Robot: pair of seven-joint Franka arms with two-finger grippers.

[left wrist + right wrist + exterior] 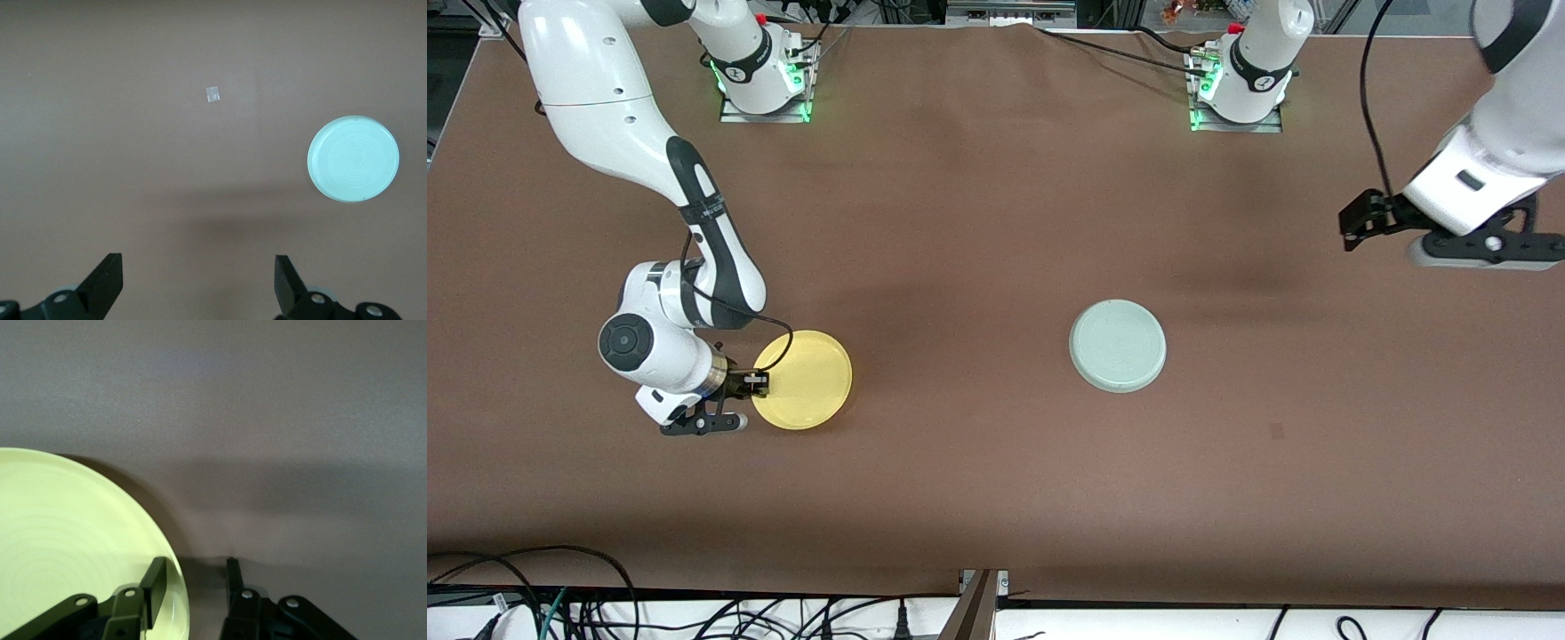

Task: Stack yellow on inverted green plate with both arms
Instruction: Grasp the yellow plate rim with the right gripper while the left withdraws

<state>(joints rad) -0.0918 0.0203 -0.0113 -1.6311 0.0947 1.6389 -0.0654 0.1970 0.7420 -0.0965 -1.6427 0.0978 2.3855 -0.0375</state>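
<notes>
Yellow plate (803, 380) lies flat on the brown bench (996, 498), toward the right arm's end of it, well apart from the green plate (1118, 346). The green plate sits upside down, its ringed underside facing up, toward the left arm's end of the bench relative to the yellow plate and slightly farther from the front camera than it.

Right end effector (758, 380) is down at the rim of the yellow plate, on the edge turned away from the green plate. The right wrist view shows one finger (155, 587) over the inside of the plate and the other outside the rim; the fingers straddle the rim, partly closed, with a visible gap between them. They do not grip the rim yet.

Left end effector (1352, 227) hangs in the air over bare bench, well apart from the green plate at the left arm's end, fingers spread wide and holding nothing. A small pale square mark (213, 95) lies on the bench surface near the green plate.
</notes>
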